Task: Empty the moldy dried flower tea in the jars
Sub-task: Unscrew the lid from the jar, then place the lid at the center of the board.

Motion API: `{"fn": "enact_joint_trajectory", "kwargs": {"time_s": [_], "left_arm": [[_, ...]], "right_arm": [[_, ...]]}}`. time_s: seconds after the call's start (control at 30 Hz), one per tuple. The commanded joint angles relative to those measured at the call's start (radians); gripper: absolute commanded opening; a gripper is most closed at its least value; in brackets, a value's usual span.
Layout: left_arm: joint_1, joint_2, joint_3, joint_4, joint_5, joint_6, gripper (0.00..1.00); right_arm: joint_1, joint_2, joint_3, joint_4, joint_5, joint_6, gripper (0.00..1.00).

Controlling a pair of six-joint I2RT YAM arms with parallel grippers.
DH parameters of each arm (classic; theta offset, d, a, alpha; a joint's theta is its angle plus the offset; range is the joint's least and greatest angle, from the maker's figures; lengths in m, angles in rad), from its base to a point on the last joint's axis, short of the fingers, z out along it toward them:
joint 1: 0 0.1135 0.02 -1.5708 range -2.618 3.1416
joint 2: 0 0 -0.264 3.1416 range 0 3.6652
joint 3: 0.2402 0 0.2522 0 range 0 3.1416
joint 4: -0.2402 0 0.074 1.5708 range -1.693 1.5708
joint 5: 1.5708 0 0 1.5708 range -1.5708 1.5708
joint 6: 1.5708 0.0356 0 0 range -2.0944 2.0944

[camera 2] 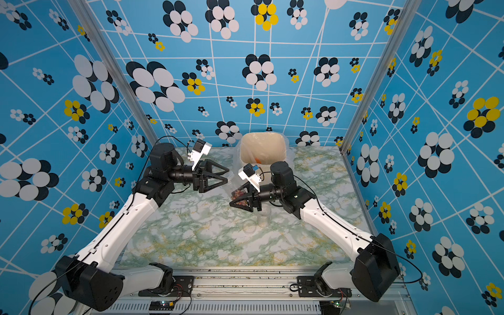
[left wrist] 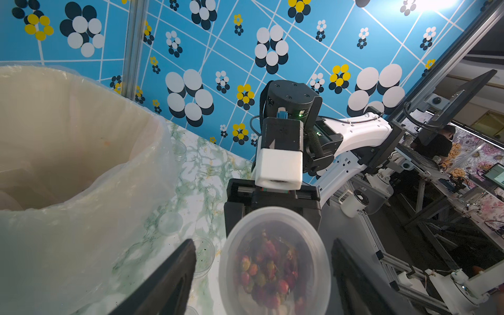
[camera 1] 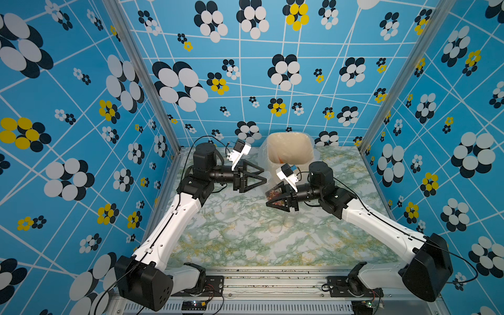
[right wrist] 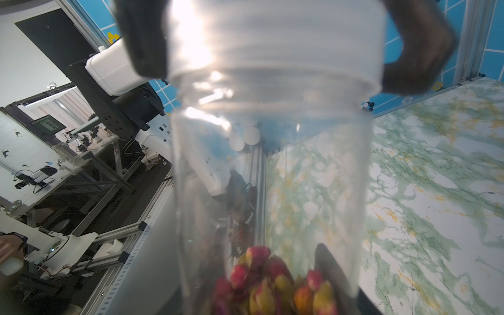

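Moldy dried flower tea (camera 1: 274, 195), small red and yellow buds, was sitting in the bottom end of a clear jar (right wrist: 272, 163) that the right gripper (camera 1: 267, 198) was holding by its body, both jaws pressed against the clear wall. The jar was up in the air over the marble-patterned table (camera 1: 231, 240), just in front of the beige bin (camera 1: 289, 144) with its plastic liner. Its lid (left wrist: 275, 214) was on the jar and pointed toward the left gripper (camera 1: 265, 176). That gripper had its jaws apart, one at each side of the lid. In the left wrist view a gap was visible between the lid and one of the fingers (left wrist: 169, 275), so it was not clamped on it. In the right wrist view the dark fingers (right wrist: 141, 41) seemed very close to the lid rim, but the blur there did not allow me to say if they touched. On the table, below the right gripper, an empty jar (camera 1: 289, 219) stood upright without lid, and a loose lid (camera 1: 275, 227) lay flat just beside it. Both of them showed in both top views.
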Motion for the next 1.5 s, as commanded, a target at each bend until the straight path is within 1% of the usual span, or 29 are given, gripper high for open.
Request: {"fn": "enact_joint_trajectory", "kwargs": {"time_s": [0.0,0.07,0.13,0.2,0.23,0.27,0.33,0.37,0.47,0.53,0.63,0.67,0.73,0.83,0.9,1.0,1.17,1.23,1.33,1.47], "left_arm": [[-0.006,0.002,0.004,-0.004,-0.016,0.004,0.72],[-0.009,0.006,0.008,-0.009,-0.027,-0.002,0.66],[-0.013,0.005,0.012,-0.025,-0.056,-0.001,0.64],[-0.016,0.001,0.021,-0.052,-0.118,-0.002,0.60],[-0.019,-0.004,0.028,-0.072,-0.166,-0.007,0.58],[-0.022,-0.009,0.033,-0.086,-0.217,-0.021,0.57],[-0.044,-0.027,0.044,-0.099,-0.362,-0.075,0.52],[-0.059,-0.035,0.053,-0.112,-0.432,-0.104,0.52],[-0.138,-0.061,0.090,-0.192,-0.728,-0.173,0.52],[-0.181,-0.065,0.111,-0.229,-0.867,-0.223,0.52],[-0.211,-0.056,0.140,-0.267,-0.963,-0.277,0.52],[-0.218,-0.054,0.143,-0.272,-0.987,-0.288,0.52],[-0.227,-0.050,0.143,-0.271,-1.022,-0.314,0.52],[-0.229,-0.039,0.145,-0.260,-1.038,-0.345,0.52],[-0.228,-0.033,0.143,-0.242,-1.028,-0.354,0.52],[-0.222,-0.026,0.148,-0.240,-1.013,-0.338,0.52],[-0.191,-0.056,0.124,-0.324,-1.040,-0.237,0.52],[-0.195,-0.080,0.071,-0.349,-1.072,-0.205,0.52],[-0.203,-0.119,-0.034,-0.342,-1.110,-0.189,0.52],[-0.235,-0.176,-0.208,-0.272,-1.186,-0.182,0.51]], "right_arm": [[-0.005,0.005,0.032,0.002,-0.026,0.013,0.00],[-0.005,0.006,0.032,-0.007,-0.018,0.009,0.00],[-0.005,0.004,0.036,-0.026,0.005,-0.001,0.00],[-0.005,0.000,0.043,-0.054,0.048,-0.024,0.00],[-0.005,-0.004,0.044,-0.070,0.090,-0.040,0.00],[-0.005,-0.009,0.047,-0.083,0.137,-0.054,0.00],[-0.001,-0.026,0.038,-0.091,0.278,-0.081,0.00],[0.004,-0.035,0.032,-0.089,0.356,-0.095,0.00],[0.041,-0.065,-0.009,-0.040,0.597,-0.147,0.00],[0.082,-0.077,-0.038,0.007,0.766,-0.186,0.00],[0.135,-0.086,-0.074,0.073,0.994,-0.238,0.00],[0.148,-0.087,-0.085,0.090,1.051,-0.254,0.00],[0.178,-0.089,-0.102,0.122,1.161,-0.290,0.00],[0.210,-0.081,-0.104,0.132,1.264,-0.341,0.00],[0.219,-0.074,-0.102,0.127,1.283,-0.357,0.00],[0.219,-0.089,-0.124,0.149,1.249,-0.351,0.00],[0.219,-0.140,-0.146,0.141,1.178,-0.342,0.00],[0.216,-0.160,-0.144,0.118,1.157,-0.344,0.00],[0.213,-0.179,-0.129,0.082,1.123,-0.343,0.00],[0.204,-0.197,-0.105,0.044,1.071,-0.323,0.00]]}}
